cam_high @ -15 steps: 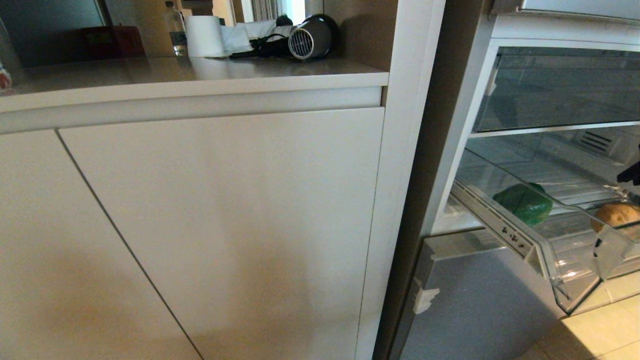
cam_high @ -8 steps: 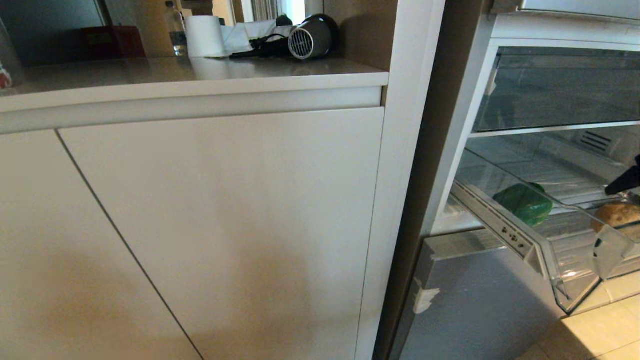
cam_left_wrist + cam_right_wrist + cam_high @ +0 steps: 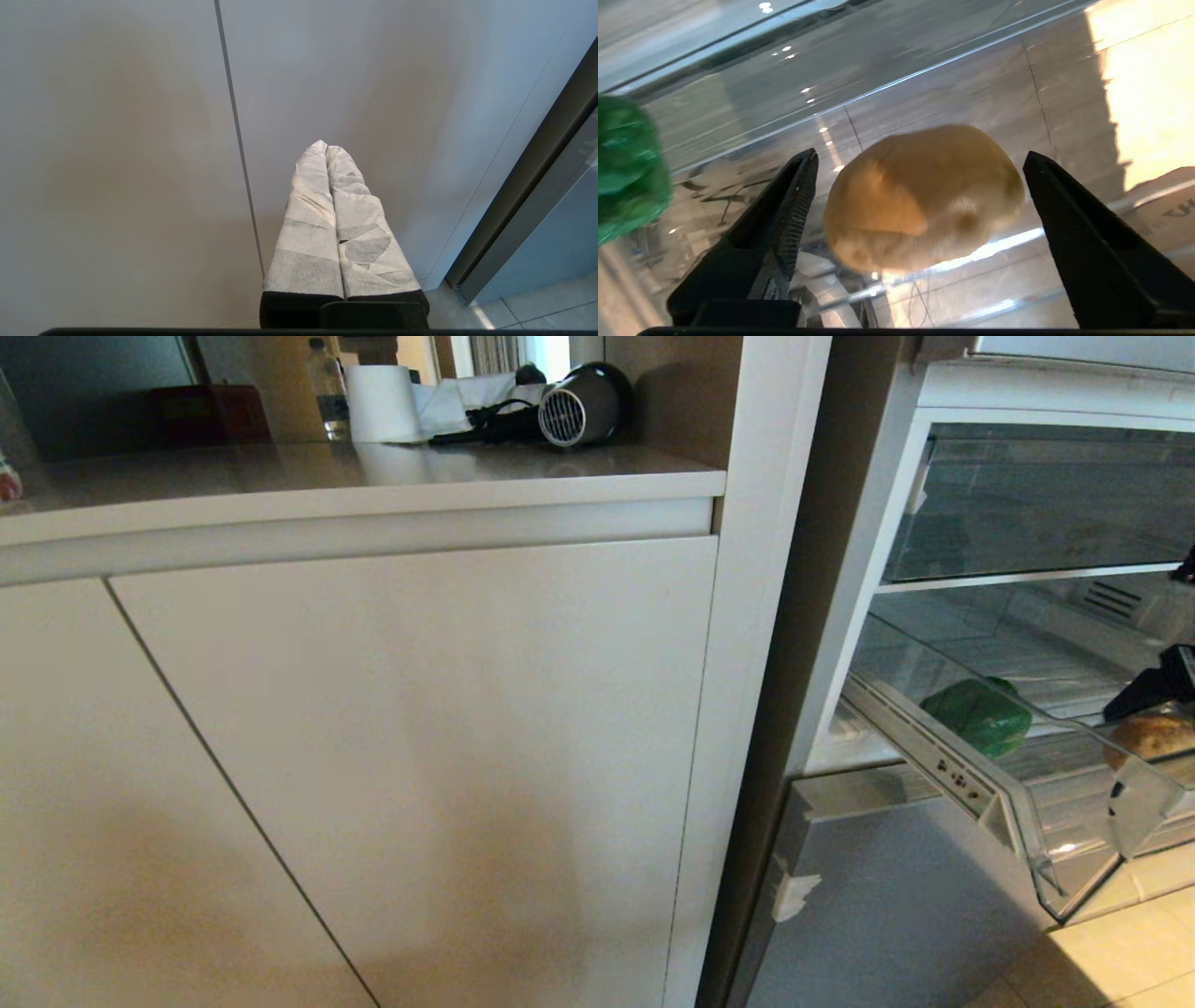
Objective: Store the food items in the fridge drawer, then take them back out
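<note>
Potato [image 3: 920, 200]: you have it lying on the ribbed floor of the fridge drawer [image 3: 1027, 821], toward the drawer's right end, tan-brown and free of any grip.
Pepper [image 3: 978, 715]: your dark-green one sits in the same drawer, toward its left end, well apart from the potato.
Fridge drawer: clear, pulled out over the tiled floor [image 3: 1120, 952], below a second clear drawer [image 3: 1036, 504].
Right gripper [image 3: 920, 158]: your black fingers stand wide apart, one on each side of the potato, neither touching it; only a dark tip shows at the head view's right edge.
Left gripper [image 3: 326, 148]: your taped fingers are pressed together, holding nothing, facing the cabinet door [image 3: 117, 163].
Counter [image 3: 373, 476]: you can see a hair dryer [image 3: 579, 406], a paper roll [image 3: 381, 403] and a bottle [image 3: 327, 392] at the back.
</note>
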You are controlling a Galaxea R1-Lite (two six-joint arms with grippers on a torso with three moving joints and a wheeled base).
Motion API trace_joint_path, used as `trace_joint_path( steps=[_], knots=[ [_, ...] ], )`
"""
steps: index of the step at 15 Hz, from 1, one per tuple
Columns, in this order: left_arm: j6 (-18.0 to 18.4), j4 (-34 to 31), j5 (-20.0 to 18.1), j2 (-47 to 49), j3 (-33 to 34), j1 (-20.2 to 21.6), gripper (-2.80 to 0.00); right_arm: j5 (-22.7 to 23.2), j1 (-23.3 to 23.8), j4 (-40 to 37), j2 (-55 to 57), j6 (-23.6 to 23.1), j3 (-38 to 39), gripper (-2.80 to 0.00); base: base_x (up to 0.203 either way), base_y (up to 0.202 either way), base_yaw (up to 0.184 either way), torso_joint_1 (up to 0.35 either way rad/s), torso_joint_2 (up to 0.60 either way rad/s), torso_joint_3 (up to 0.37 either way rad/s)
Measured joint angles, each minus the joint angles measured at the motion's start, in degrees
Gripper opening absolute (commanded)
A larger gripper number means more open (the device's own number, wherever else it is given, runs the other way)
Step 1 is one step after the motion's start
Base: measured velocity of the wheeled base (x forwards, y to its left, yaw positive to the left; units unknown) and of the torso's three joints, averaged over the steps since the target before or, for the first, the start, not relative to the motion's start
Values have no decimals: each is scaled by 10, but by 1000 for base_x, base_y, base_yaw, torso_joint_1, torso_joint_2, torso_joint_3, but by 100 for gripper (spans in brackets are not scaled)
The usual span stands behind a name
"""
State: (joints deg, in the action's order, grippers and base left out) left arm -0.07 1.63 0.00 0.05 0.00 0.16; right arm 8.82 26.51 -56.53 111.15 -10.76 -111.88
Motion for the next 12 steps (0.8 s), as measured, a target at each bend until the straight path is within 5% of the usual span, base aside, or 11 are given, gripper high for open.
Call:
trace_joint_path(
  steps=[12],
  knots=[
    [0,0,0,0,0,0,-280,-27,-11,-22,29,-3,0,0,0,0,0,0,0,0]
  ],
)
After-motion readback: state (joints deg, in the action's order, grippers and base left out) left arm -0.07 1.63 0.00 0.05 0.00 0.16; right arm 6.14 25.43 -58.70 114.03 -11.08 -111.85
